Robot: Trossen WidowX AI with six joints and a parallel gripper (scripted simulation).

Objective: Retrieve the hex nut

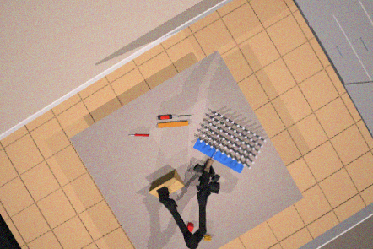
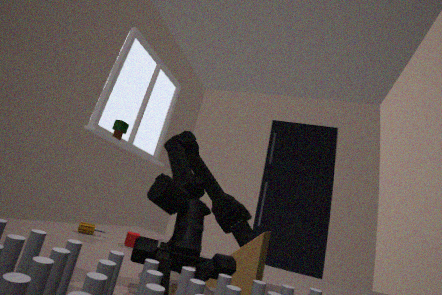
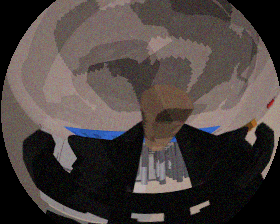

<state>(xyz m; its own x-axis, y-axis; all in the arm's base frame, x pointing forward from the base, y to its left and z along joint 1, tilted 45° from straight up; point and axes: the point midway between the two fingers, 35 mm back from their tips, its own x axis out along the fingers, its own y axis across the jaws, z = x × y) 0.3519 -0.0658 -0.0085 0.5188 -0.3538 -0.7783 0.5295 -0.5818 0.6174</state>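
Observation:
My gripper is shut on a tool with a brown handle, at the front side of the spacer field. A thin part of the tool reaches from the handle over the blue taped strip toward the front row. Its tip cannot be made out. The grey metal spacers stand in rows behind the strip. The nut cannot be made out in any view; spacers or the tool may hide it.
A red-black screwdriver, an orange bar and a small red tool lie left of the field. A tan box stands beside the arm. A red block and yellow object are near the base.

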